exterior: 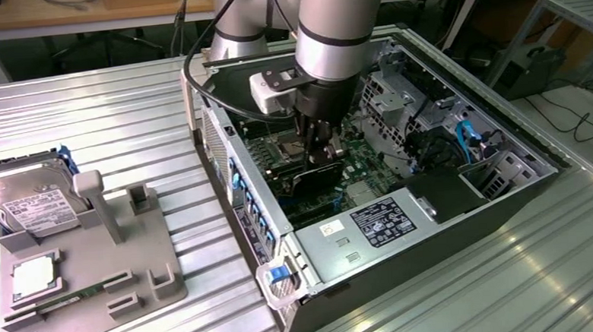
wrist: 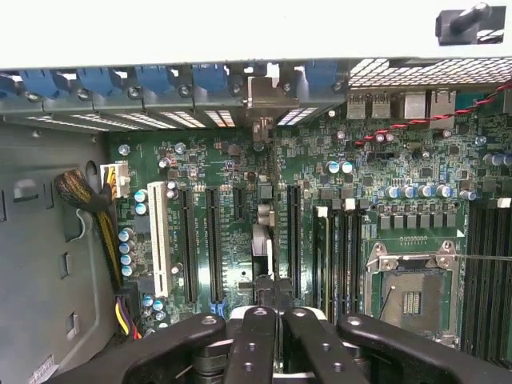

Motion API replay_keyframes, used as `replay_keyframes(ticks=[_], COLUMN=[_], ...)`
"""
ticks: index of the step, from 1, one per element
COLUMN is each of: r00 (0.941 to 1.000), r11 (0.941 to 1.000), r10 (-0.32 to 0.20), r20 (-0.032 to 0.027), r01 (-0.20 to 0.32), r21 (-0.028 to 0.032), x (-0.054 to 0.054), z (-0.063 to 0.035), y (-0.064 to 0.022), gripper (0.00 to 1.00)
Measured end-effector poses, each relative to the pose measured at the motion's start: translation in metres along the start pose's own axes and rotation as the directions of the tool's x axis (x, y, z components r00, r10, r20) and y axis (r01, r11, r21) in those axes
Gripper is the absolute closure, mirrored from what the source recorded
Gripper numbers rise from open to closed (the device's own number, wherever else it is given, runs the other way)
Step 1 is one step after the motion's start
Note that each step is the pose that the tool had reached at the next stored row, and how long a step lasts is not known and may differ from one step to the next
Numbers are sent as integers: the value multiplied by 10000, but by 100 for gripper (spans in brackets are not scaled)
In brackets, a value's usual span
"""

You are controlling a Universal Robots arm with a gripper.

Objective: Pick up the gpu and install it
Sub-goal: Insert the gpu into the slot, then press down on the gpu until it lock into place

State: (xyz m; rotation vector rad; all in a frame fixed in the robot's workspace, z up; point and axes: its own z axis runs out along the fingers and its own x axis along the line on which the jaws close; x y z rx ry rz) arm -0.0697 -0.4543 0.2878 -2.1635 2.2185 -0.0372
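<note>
The gripper [exterior: 322, 158] stood inside the open computer case [exterior: 381, 230], closed at the gpu [exterior: 315, 182]. The card stood edge-on on the motherboard [wrist: 240, 168], between its long slots, case walls close around.

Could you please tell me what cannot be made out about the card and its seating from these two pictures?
- Exterior view: the gpu's lower edge is too dim to make out clearly.
- Wrist view: the gripper covers the card's near end.
- Both views: whether the card sits fully in its slot cannot be told.
</note>
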Motion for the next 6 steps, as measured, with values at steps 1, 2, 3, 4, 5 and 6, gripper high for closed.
replay_keyframes(ticks=[1, 2, 3, 4, 5, 6], r00=[10000, 10000, 10000, 10000, 10000, 10000], r11=[10000, 10000, 10000, 10000, 10000, 10000], r10=[0, 0, 0, 0, 0, -1], r20=[0, 0, 0, 0, 1, 0], r01=[0, 0, 0, 0, 0, 1], r21=[1, 1, 2, 2, 3, 4], x=[0, 0, 0, 0, 0, 0], z=[0, 0, 0, 0, 0, 0], y=[0, 0, 0, 0, 0, 0], gripper=[89, 89, 89, 89, 89, 89])
